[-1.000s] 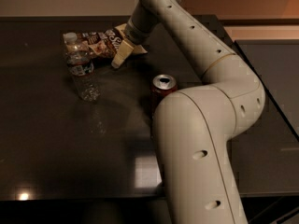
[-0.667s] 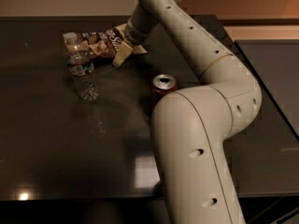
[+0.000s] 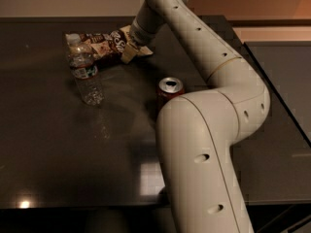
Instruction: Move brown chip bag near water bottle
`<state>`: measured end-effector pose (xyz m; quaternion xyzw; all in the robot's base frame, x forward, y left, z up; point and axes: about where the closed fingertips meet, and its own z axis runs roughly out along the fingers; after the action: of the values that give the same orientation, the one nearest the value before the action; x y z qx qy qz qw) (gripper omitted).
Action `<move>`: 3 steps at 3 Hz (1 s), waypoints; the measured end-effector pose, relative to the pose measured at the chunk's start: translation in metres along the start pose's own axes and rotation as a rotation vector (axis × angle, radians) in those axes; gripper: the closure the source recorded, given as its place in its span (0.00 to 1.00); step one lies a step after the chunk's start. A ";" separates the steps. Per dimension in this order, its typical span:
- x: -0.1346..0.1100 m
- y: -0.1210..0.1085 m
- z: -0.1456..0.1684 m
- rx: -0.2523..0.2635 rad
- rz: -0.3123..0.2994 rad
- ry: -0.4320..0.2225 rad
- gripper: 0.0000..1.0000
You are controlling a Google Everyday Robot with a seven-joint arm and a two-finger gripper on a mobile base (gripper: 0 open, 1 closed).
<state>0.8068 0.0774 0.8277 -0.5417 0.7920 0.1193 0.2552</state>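
Note:
The brown chip bag [image 3: 104, 42] lies flat at the back of the dark table [image 3: 53, 149], with white lettering and small food pictures on it. The water bottle [image 3: 86, 73], clear with a white cap and a green-and-white label, stands upright just in front of the bag's left end, close to it. My gripper [image 3: 132, 50] is down at the bag's right end, at its cream-coloured edge. The arm's wrist doesn't hide where the gripper meets the bag.
A red soda can [image 3: 170, 89] stands upright right of centre, partly behind my arm's big elbow [image 3: 204, 130], which fills the front right. The table's front edge runs along the bottom and its right edge borders a lower grey surface [image 3: 286, 67].

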 end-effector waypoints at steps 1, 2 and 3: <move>0.001 0.001 -0.004 -0.001 -0.001 -0.004 0.88; 0.000 0.005 -0.015 0.000 -0.010 -0.014 1.00; -0.001 0.015 -0.032 0.000 -0.025 -0.028 1.00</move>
<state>0.7849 0.0688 0.8535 -0.5497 0.7815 0.1237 0.2678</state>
